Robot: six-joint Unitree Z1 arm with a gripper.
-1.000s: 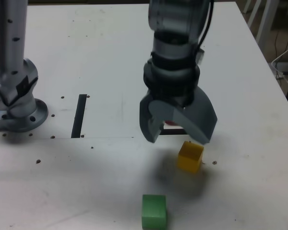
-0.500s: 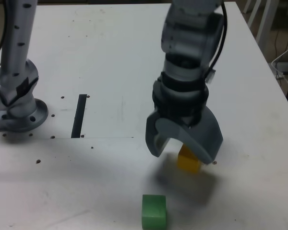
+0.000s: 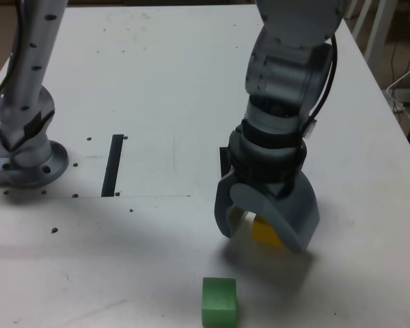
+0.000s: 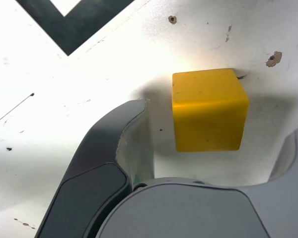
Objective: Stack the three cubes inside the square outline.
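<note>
A yellow cube (image 3: 266,231) rests on the white table, between the two grey fingers of my gripper (image 3: 262,238), which has come down around it. In the wrist view the yellow cube (image 4: 208,109) lies between the fingers of the gripper (image 4: 218,124), with a visible gap to the nearer finger (image 4: 134,129), so the gripper is open. A green cube (image 3: 219,301) stands alone near the table's front edge. The arm hides most of the square outline (image 3: 223,161). One black corner of the outline (image 4: 74,22) shows in the wrist view, well to the left of the yellow cube.
The arm's grey base (image 3: 27,154) stands at the exterior view's left. A straight black tape strip (image 3: 113,164) lies beside it. Small screw holes dot the table. The table's edge (image 3: 396,116) runs along the exterior view's right.
My gripper has shifted toward the exterior view's right and dropped down over the yellow cube, which now sits between its fingers. The cubes have not moved.
</note>
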